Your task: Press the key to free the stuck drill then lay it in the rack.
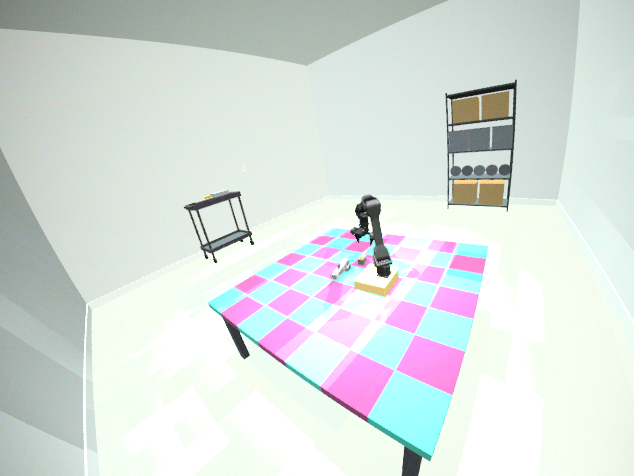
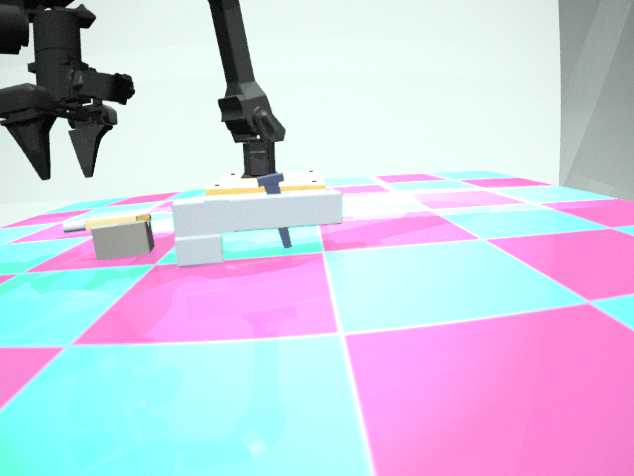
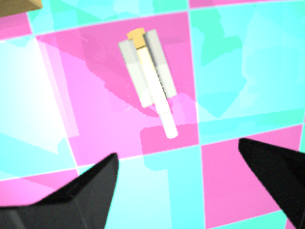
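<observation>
The drill [image 2: 110, 222] [image 3: 153, 81] lies lengthwise between the two upright walls of the rack [image 1: 362, 262] [image 2: 122, 240] [image 3: 164, 71], its pale end running out past them; in the top view it is too small to make out. The fingers [image 1: 364, 241] [image 2: 67, 177] stand wide apart with nothing between them, well above the tabletop [image 1: 343, 327] [image 2: 460, 276] [image 3: 251, 178] and higher than the rack. In the wrist view the drill is ahead of the gap, pale end nearest and yellow end farther off, its long axis slanting back toward the space between the tips and running roughly crossways to the line that joins them. The fingers thus face its two long sides, and neither is seen touching it. The key [image 2: 271, 183] slants down through the pale block [image 1: 339, 271] [image 2: 256, 212], just beside the rack and apart from the drill. I judge the laying down to be done, or all but done, so the next move should call only for drawing clear: straight up first, since a sideways sweep at rack height could knock the protruding end. If the drill needed reseating, the same crossways set would suit a grip.
</observation>
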You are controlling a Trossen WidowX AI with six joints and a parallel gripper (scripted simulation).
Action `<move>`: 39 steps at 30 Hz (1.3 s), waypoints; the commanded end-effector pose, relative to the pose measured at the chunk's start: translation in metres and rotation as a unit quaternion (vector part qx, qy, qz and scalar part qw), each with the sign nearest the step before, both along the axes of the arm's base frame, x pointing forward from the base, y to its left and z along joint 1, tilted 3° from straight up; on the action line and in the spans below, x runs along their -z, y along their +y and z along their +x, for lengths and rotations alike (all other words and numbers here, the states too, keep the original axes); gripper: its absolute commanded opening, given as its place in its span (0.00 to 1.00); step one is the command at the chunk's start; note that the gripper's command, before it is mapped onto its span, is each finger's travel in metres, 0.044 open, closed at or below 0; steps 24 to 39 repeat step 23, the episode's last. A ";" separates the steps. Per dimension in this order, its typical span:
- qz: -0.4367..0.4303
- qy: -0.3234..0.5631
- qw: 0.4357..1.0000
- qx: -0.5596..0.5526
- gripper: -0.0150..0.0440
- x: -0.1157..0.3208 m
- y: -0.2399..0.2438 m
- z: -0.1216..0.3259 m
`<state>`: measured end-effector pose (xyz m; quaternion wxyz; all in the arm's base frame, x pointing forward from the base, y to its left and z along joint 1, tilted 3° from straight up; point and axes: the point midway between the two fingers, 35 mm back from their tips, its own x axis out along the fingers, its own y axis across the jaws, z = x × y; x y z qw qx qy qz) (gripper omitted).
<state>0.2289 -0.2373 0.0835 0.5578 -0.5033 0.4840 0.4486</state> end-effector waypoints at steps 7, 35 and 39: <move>0.039 -0.238 0.875 0.421 1.00 -0.152 -0.042 -0.055; 0.249 -0.533 0.436 0.681 1.00 -0.369 0.074 -0.134; 0.249 -0.533 0.436 0.681 1.00 -0.369 0.074 -0.134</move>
